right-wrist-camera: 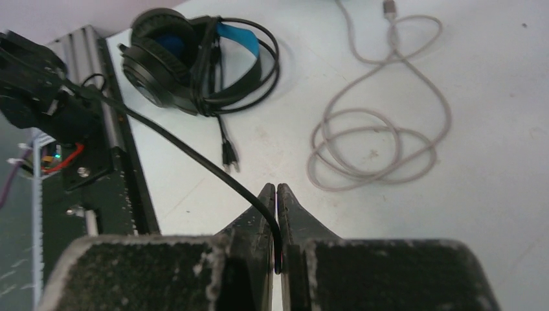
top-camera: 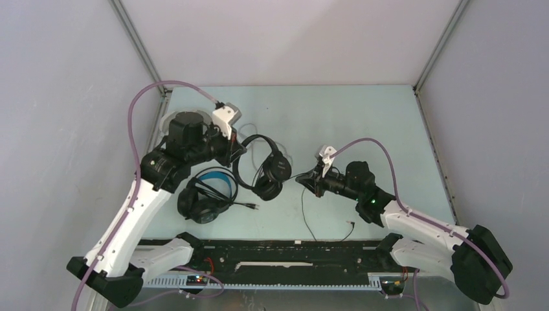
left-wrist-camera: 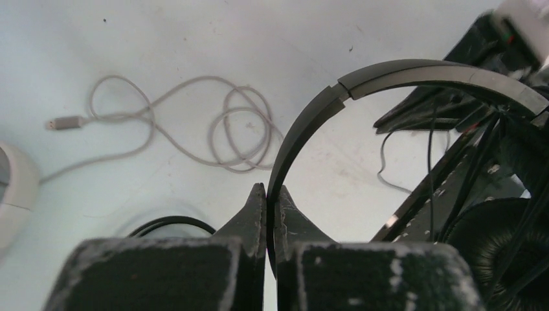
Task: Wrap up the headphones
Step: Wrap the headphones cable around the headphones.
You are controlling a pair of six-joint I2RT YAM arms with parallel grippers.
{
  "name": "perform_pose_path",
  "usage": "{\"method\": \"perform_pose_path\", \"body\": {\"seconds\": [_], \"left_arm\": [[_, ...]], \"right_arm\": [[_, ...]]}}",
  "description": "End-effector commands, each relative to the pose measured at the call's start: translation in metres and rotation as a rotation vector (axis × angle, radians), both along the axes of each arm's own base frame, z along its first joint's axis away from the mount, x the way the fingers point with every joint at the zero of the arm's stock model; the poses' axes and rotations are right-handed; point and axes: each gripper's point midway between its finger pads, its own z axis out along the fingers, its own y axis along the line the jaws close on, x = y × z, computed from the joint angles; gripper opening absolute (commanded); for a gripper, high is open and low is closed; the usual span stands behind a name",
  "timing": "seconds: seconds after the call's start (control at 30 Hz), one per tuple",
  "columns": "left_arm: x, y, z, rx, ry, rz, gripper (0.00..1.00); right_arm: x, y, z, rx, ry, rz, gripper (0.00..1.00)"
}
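Observation:
My left gripper is shut on the headband of the small thin black on-ear headphones, which stand lifted mid-table. My right gripper is shut on their thin black cable, and the rest of the cable trails down to a plug. The black over-ear headphones with blue headband lie on the table to the left, cord bundled around them. The white over-ear headphones are mostly hidden under my left arm. Their grey cable lies loose in loops.
A black rail with wiring runs along the near edge between the arm bases. Grey walls enclose the pale table on three sides.

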Motion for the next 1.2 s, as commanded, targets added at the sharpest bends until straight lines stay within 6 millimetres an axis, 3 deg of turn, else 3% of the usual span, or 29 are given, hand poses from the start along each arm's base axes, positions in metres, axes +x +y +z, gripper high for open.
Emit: {"method": "perform_pose_path", "body": {"seconds": [0.0, 0.2, 0.47, 0.73, 1.17], "left_arm": [[-0.001, 0.000, 0.008, 0.087, -0.253, -0.124, 0.00], [-0.005, -0.005, -0.009, 0.218, -0.392, -0.223, 0.00], [0.004, 0.002, -0.017, 0.391, -0.493, -0.198, 0.00], [0.015, 0.013, -0.027, 0.593, -0.578, -0.162, 0.00], [0.016, 0.006, -0.032, 0.606, -0.598, -0.165, 0.00]], "right_arm": [[-0.018, 0.012, 0.031, 0.044, 0.108, 0.116, 0.04], [-0.039, 0.020, 0.055, 0.059, 0.264, 0.210, 0.02], [-0.058, 0.024, 0.085, 0.133, 0.511, 0.309, 0.01], [-0.075, 0.023, 0.106, 0.185, 0.574, 0.381, 0.02], [-0.071, 0.030, 0.133, 0.294, 0.620, 0.398, 0.07]]}}
